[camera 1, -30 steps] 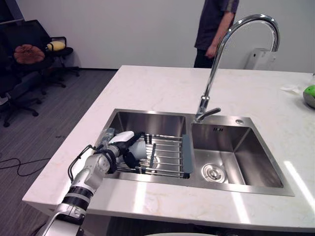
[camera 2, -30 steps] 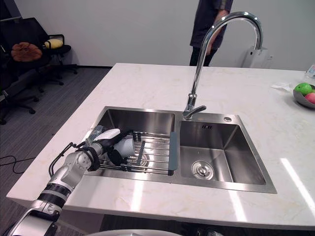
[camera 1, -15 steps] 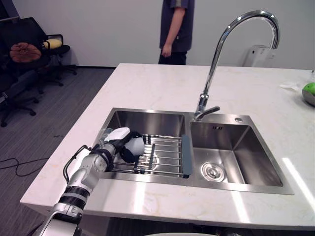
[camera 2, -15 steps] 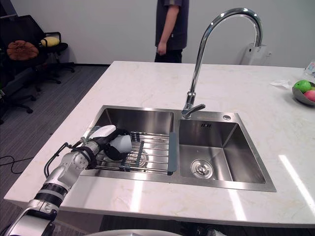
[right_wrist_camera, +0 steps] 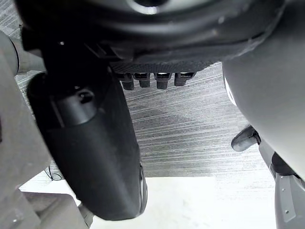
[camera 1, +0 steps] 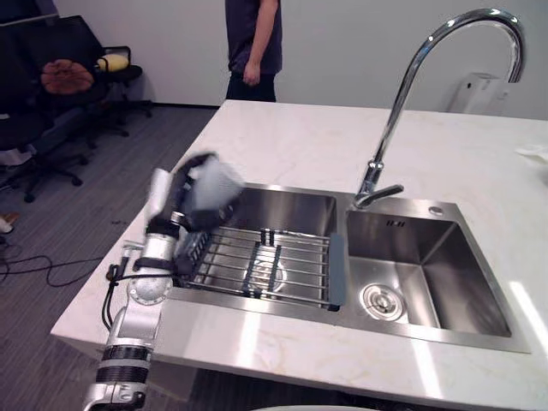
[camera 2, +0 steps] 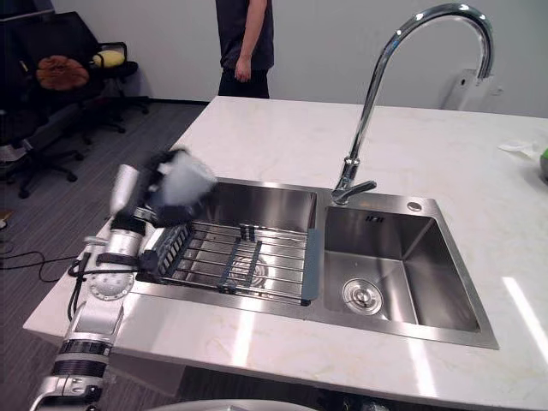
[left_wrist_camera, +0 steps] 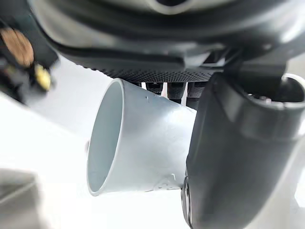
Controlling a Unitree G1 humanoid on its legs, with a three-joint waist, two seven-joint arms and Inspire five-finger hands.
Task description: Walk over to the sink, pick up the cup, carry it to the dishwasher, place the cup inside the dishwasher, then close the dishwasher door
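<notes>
My left hand (camera 1: 174, 205) is raised above the left rim of the steel sink (camera 1: 291, 210), and its fingers and thumb are curled round a pale cup (camera 1: 211, 182). The cup lies tilted on its side in the grasp. In the left wrist view the cup (left_wrist_camera: 138, 152) has its open mouth turned sideways, pinched between the dark thumb (left_wrist_camera: 233, 157) and the fingers (left_wrist_camera: 174, 88). In the right wrist view my right hand (right_wrist_camera: 143, 47) hangs over grey floor, relaxed and holding nothing.
A wire rack (camera 1: 274, 261) spans the left basin. A tall curved faucet (camera 1: 402, 103) stands behind the divider. The pale stone countertop (camera 1: 342, 137) surrounds the sink. A person (camera 1: 253, 43) stands at the far end. Office chairs (camera 1: 68, 86) are at the back left.
My left hand has lifted the cup up out of the left basin, off the wire rack, to above the sink's left rim. The person has walked left. The camera has shifted.
</notes>
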